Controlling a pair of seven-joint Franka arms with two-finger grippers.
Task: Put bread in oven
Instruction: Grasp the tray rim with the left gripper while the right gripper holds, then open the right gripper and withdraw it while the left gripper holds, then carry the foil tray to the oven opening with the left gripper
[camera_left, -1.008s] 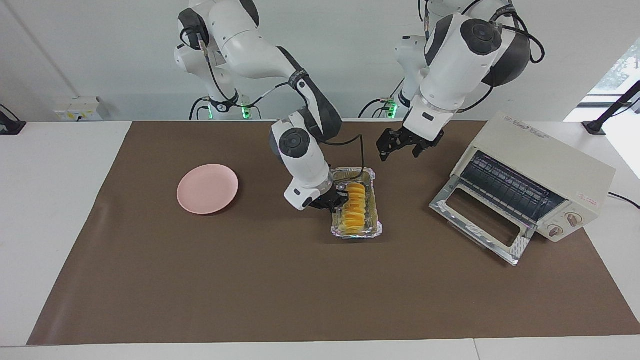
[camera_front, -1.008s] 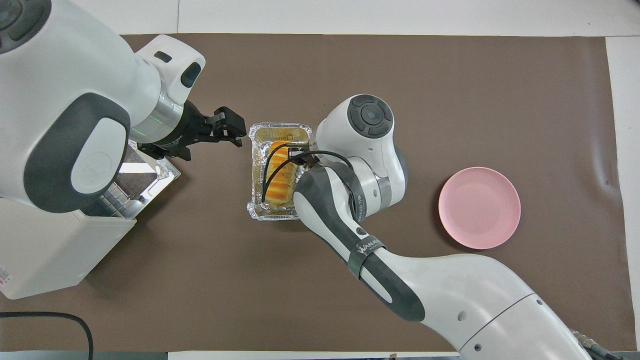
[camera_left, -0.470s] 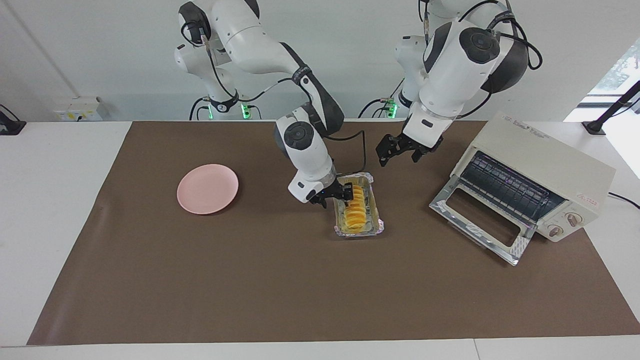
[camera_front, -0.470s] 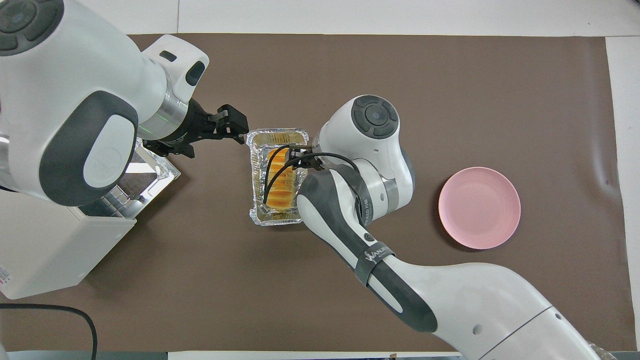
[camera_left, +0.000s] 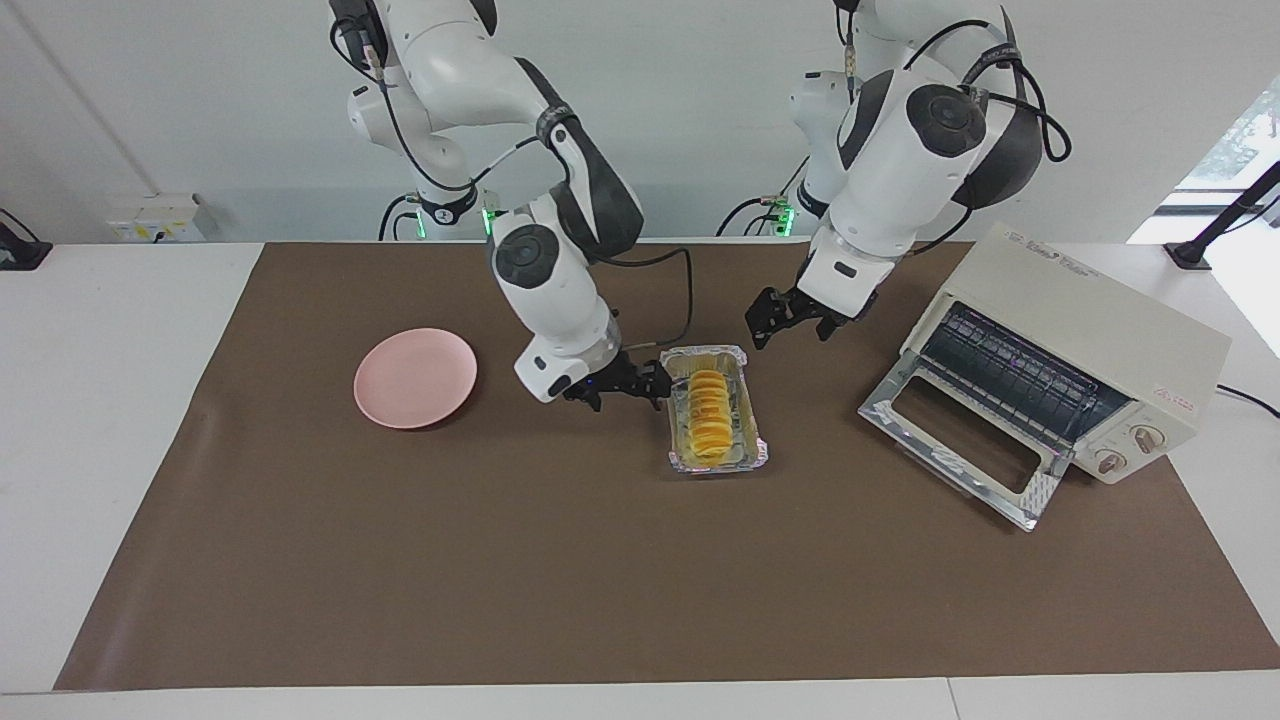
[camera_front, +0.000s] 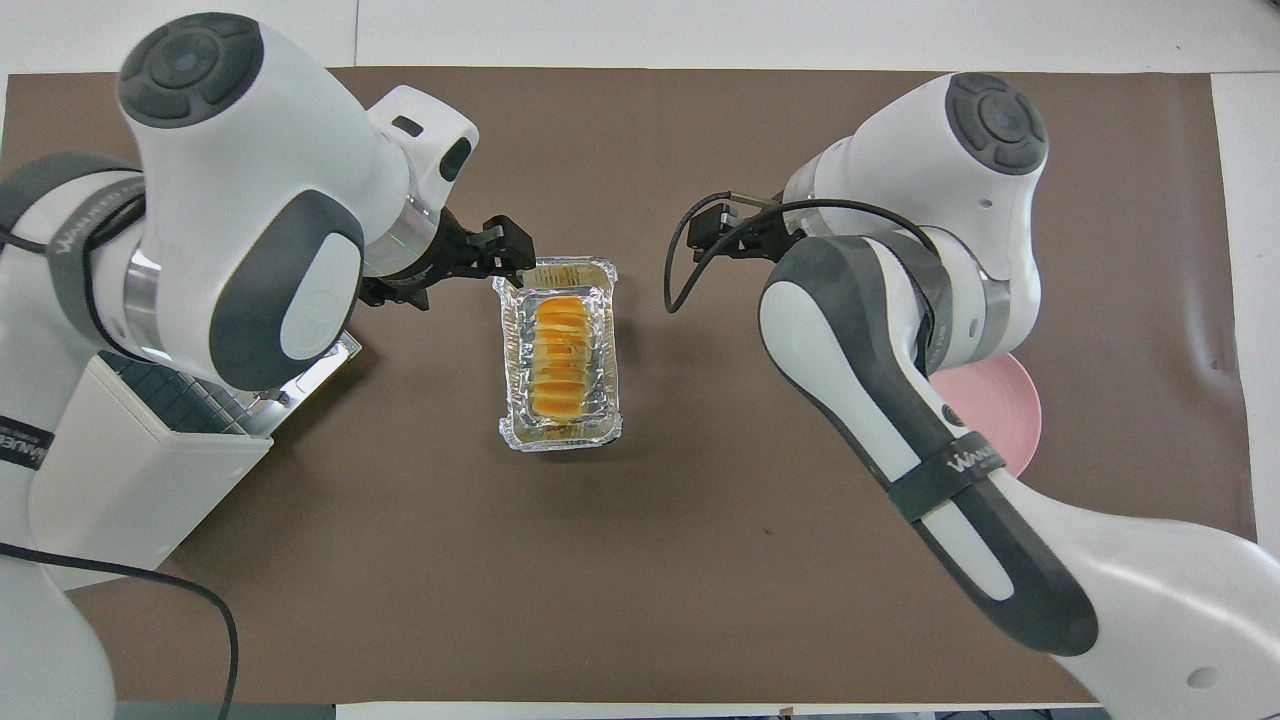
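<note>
The bread (camera_left: 708, 415), a ridged yellow-orange loaf, lies in a silver foil tray (camera_left: 747, 455) at mid-table; it also shows in the overhead view (camera_front: 560, 355). My right gripper (camera_left: 622, 386) is open and empty. It is raised beside the tray, on the side toward the right arm's end, and is apart from it. My left gripper (camera_left: 788, 318) is open and empty. It is raised over the mat between the tray and the oven (camera_left: 1085, 320). The cream-white oven stands at the left arm's end with its glass door (camera_left: 960, 440) dropped open and its rack showing.
A round pink plate (camera_left: 415, 377) lies toward the right arm's end, partly covered by the right arm in the overhead view (camera_front: 1018, 415). A brown mat (camera_left: 500, 560) covers the table. The right gripper's cable loops near the tray.
My right gripper has opened and drawn back from the tray toward the plate side. The bread stays in the tray. My left gripper has shifted slightly toward the tray.
</note>
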